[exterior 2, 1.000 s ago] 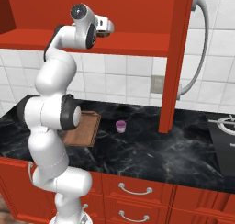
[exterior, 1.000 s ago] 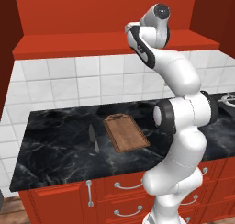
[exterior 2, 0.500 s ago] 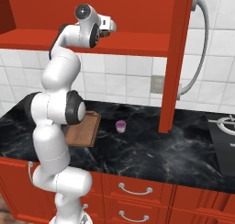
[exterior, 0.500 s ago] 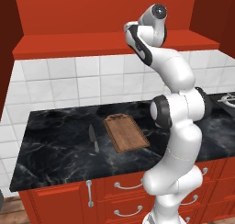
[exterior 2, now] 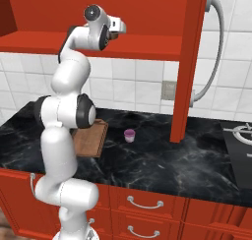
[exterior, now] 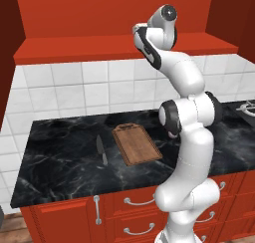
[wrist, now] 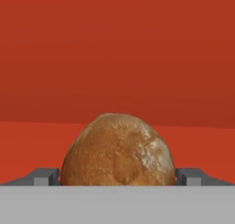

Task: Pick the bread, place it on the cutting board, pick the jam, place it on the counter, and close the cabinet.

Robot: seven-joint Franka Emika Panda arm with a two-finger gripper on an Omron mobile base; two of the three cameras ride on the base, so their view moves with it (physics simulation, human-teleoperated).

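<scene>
The bread, a golden-brown round lump, lies on the red shelf inside the cabinet, close in front of the hand. My gripper is open, and its two fingertips flank the bread's sides without visibly squeezing it. In the right base view the gripper reaches in over the shelf edge. Down on the counter, the jam stands just right of the cutting board. The board lies bare.
A grey knife lies left of the board. The cabinet's open red door hangs edge-on to the right of the arm. A stove burner sits at the far right, with red drawers below.
The arm has stretched further forward, carrying the hand deeper over the cabinet shelf toward the bread. Jam, board and knife have not moved.
</scene>
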